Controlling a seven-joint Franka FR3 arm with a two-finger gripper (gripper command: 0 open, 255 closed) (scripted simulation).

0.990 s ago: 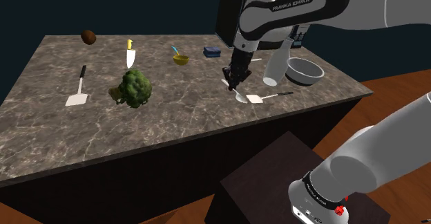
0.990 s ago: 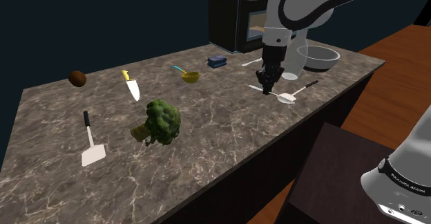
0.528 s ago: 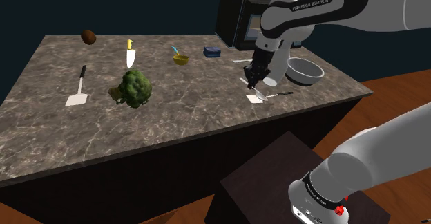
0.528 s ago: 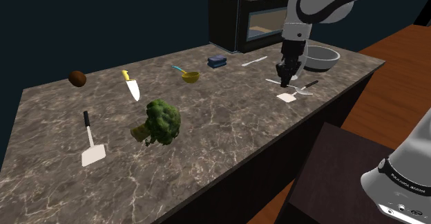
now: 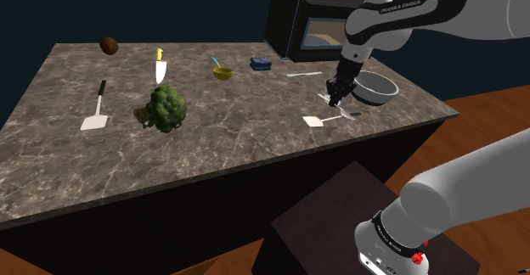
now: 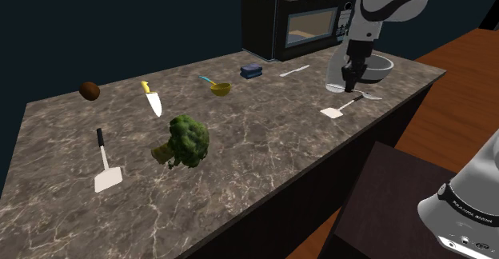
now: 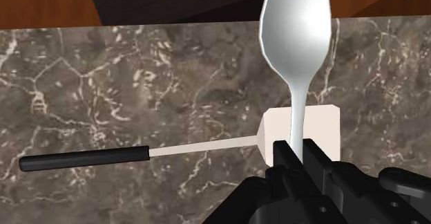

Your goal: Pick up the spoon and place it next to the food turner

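My gripper (image 5: pixel 338 97) (image 6: pixel 350 85) is shut on the handle of a white spoon (image 7: pixel 295 29), held a little above the marble counter (image 5: pixel 255 146). The spoon's bowl (image 6: pixel 366 94) sticks out past the fingertips (image 7: pixel 314 157). Right under it lies a food turner (image 7: pixel 273 134) with a white blade (image 5: pixel 313 121) (image 6: pixel 332 112) and a black handle (image 7: pixel 83 161). A second, similar turner (image 5: pixel 95 112) (image 6: pixel 105 165) lies far off toward the shoulder view's left.
A grey bowl (image 5: pixel 376 87) (image 6: pixel 376 67) stands just beyond the gripper, with a black microwave (image 5: pixel 301 23) behind it. Broccoli (image 5: pixel 161 108), a yellow-handled knife (image 5: pixel 160 64), a yellow scoop (image 5: pixel 221 71), a blue item (image 5: pixel 261 63), a white utensil (image 5: pixel 303 74) and a brown lump (image 5: pixel 109 45) lie on the counter.
My gripper has carried the spoon toward the shoulder view's right, from beside the turner's blade across to its handle end near the bowl. Nothing else has moved.
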